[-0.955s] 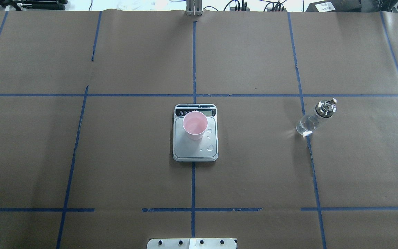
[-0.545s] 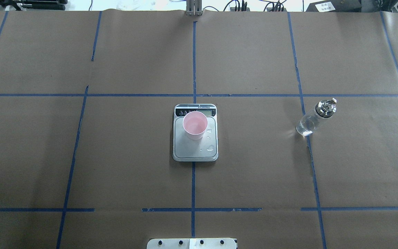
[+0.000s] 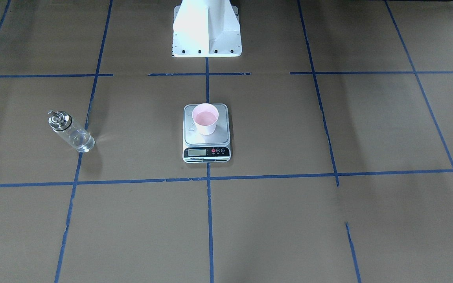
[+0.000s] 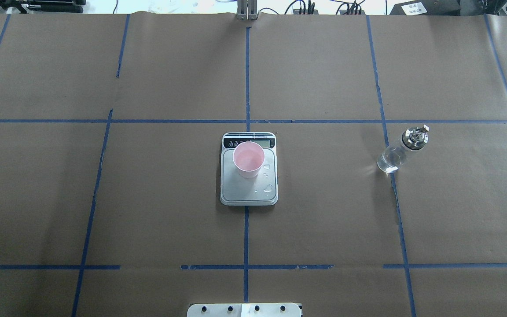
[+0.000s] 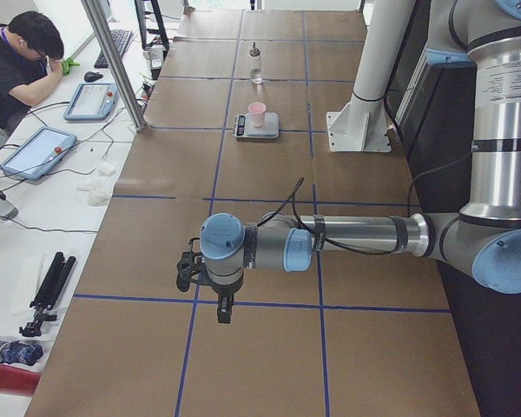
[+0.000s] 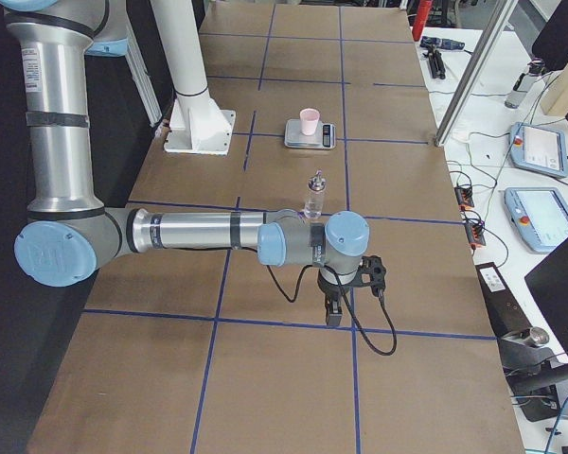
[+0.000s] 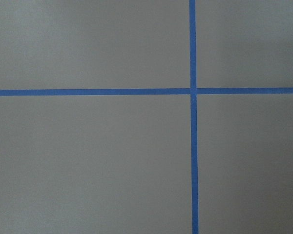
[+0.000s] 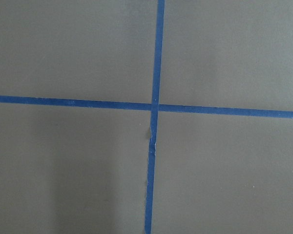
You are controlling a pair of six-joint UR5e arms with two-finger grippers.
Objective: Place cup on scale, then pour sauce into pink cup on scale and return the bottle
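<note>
- The cup [image 4: 248,159] is standing upright on the scale [image 4: 249,193] at the middle of the counter [image 4: 148,198], inside the platform's edges.
- Clear droplets [image 4: 270,188] are lying on the platform just beside the cup, on the bottle's side.
- The bottle [image 4: 396,154] is standing upright on a blue tape line [image 4: 401,220], well apart from the scale, toward the counter's right end.
- The front-facing view is showing the scale's display and buttons; the overhead view is showing the droplets more clearly.
- Only the side views are showing the arms. The left hand [image 5: 222,313] is hanging over the counter near its left end. The right hand [image 6: 332,317] is hanging near its right end, past the bottle. I cannot tell whether either hand is released or clenched.
- Both wrist views are showing only bare counter with tape crossings.
- The white pedestal [image 3: 206,31] is standing at the counter's robot-side edge.
- A person [image 5: 22,52] is sitting beyond the operators' edge, with tablets [image 5: 91,100] nearby.
- Bare counter is lying all around the scale and bottle.
</note>
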